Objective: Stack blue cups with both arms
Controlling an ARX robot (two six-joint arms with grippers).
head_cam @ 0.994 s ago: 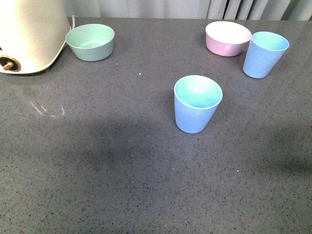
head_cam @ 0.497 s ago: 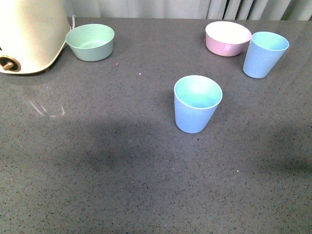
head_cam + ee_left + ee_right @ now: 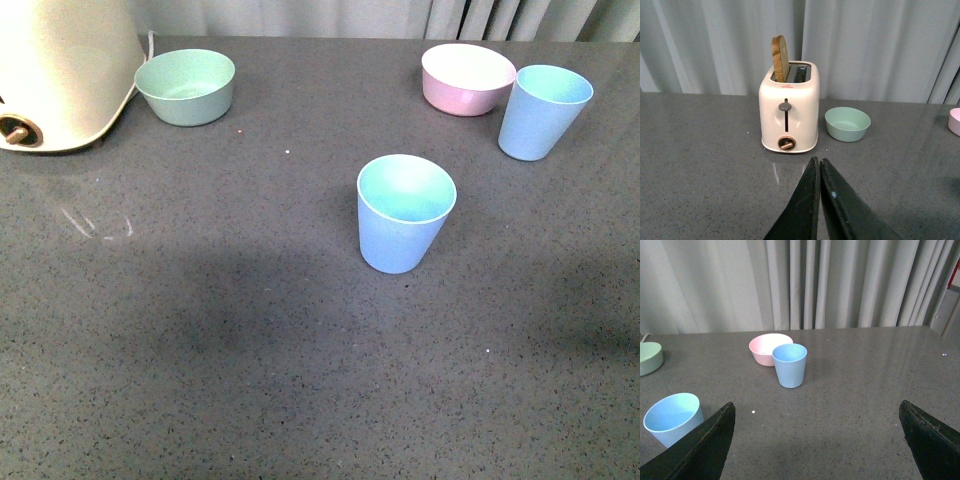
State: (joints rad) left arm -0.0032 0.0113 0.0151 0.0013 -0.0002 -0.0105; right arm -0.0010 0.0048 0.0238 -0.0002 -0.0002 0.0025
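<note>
One blue cup (image 3: 404, 212) stands upright near the middle of the dark table. The other blue cup (image 3: 541, 111) stands upright at the back right, beside the pink bowl (image 3: 467, 77). Neither arm shows in the front view. In the right wrist view the far cup (image 3: 790, 365) is ahead of my right gripper (image 3: 817, 410), which is open wide and empty, and the near cup (image 3: 673, 418) is off to one side. My left gripper (image 3: 819, 162) is shut and empty above the table, pointing toward the toaster (image 3: 789, 115); no cup shows in that view.
A cream toaster (image 3: 60, 70) with a slice of bread (image 3: 780, 58) stands at the back left. A mint-green bowl (image 3: 186, 86) sits beside it. Grey curtains hang behind the table's far edge.
</note>
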